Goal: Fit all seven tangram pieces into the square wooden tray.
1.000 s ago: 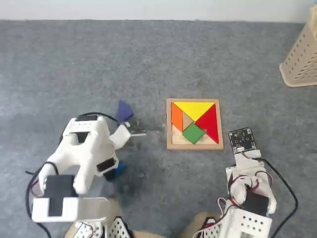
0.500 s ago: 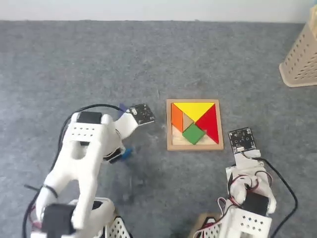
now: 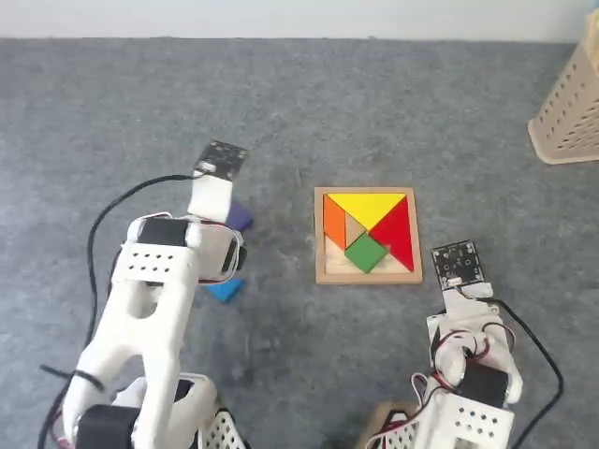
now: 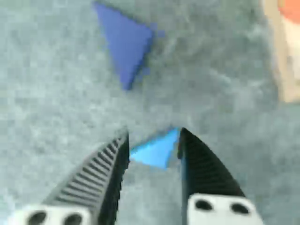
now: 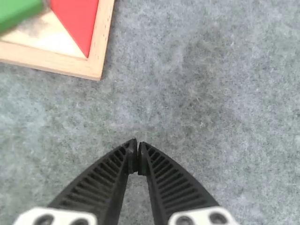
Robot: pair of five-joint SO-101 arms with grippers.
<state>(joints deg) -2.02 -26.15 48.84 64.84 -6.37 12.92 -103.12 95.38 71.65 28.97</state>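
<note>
The square wooden tray lies at mid-table and holds a yellow triangle, a red triangle, an orange piece and a green square. A dark blue triangle and a light blue triangle lie on the carpet left of the tray. My left gripper is open low over the carpet, its fingers either side of the light blue triangle, with the dark blue triangle beyond. My right gripper is shut and empty on bare carpet near the tray's corner.
A perforated beige basket stands at the far right edge. The left arm covers the carpet left of the loose pieces, and the right arm's base sits below the tray. Open grey carpet stretches behind the tray.
The left arm has swung from pointing right toward the tray to pointing away over the two blue pieces. The light blue triangle now lies between its fingers. The right arm has not moved.
</note>
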